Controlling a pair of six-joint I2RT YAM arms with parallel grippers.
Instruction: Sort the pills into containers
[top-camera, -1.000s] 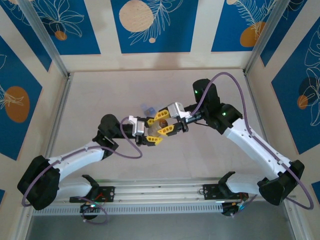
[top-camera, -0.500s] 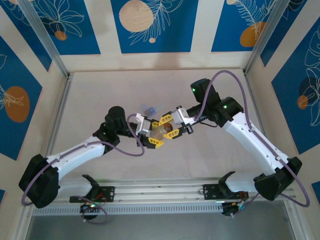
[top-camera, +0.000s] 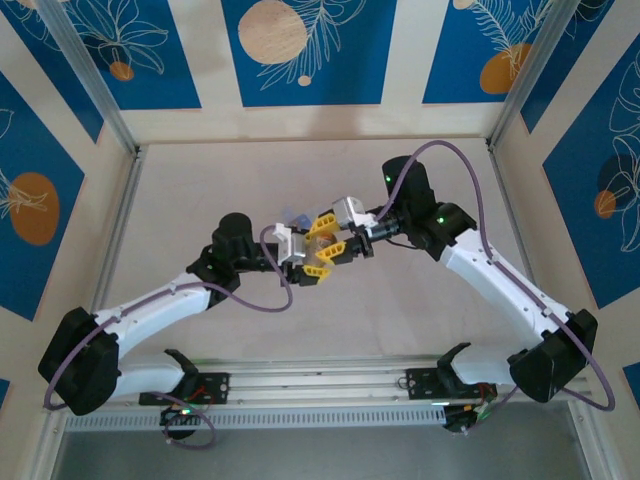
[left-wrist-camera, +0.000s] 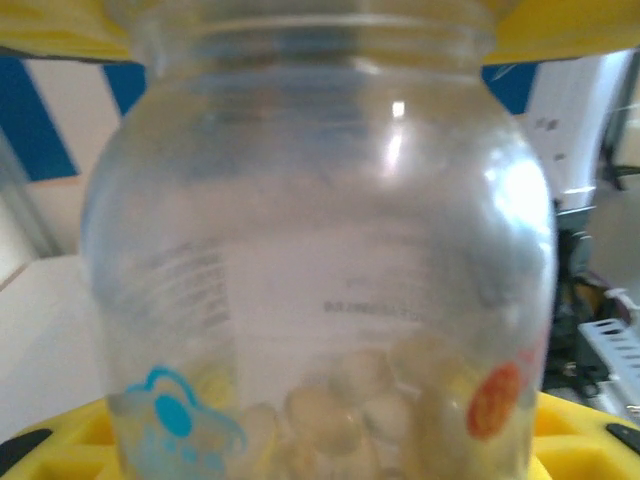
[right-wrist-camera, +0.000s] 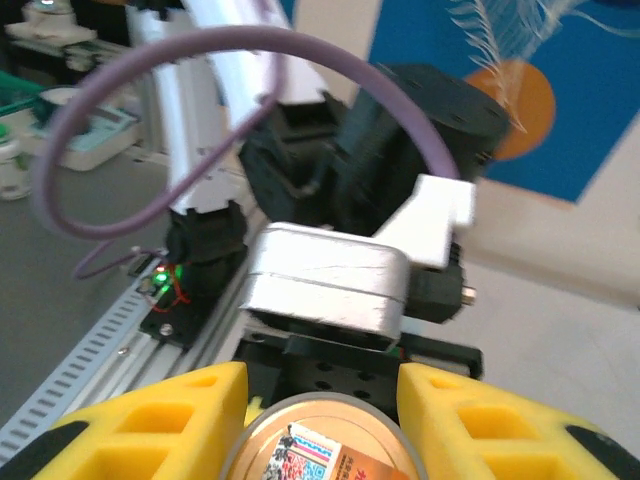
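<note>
1. Resting low in a clear, round, glossy vial (left-wrist-camera: 320, 250), the pills (left-wrist-camera: 340, 420) were smooth tan lumps, held aloft between both arms.
2. The left gripper (top-camera: 312, 262) clamped the vial's body, and the right gripper (right-wrist-camera: 320, 420) pinched its flat golden cap (right-wrist-camera: 325, 452).
3. Both had dipped beside the blue-and-clear pill box (top-camera: 297, 217). With the cap still on, sorting looked unstarted.

- Seen from above, the vial (top-camera: 322, 246) is mostly hidden between the left hand (top-camera: 310, 258) and the right hand (top-camera: 330, 236).
- The pill box (top-camera: 296, 216) is partly covered by the hands, and its compartments are too small to tell apart.
- At the left wrist, the picture's edges cut off the vial's neck and base. The pills (left-wrist-camera: 340, 420) are a blurred heap, and the print (left-wrist-camera: 370, 308) is unreadable.
- At the right wrist, the bottom edge cuts the lid (right-wrist-camera: 320, 445) and the yellow fingers (right-wrist-camera: 150, 420).
</note>
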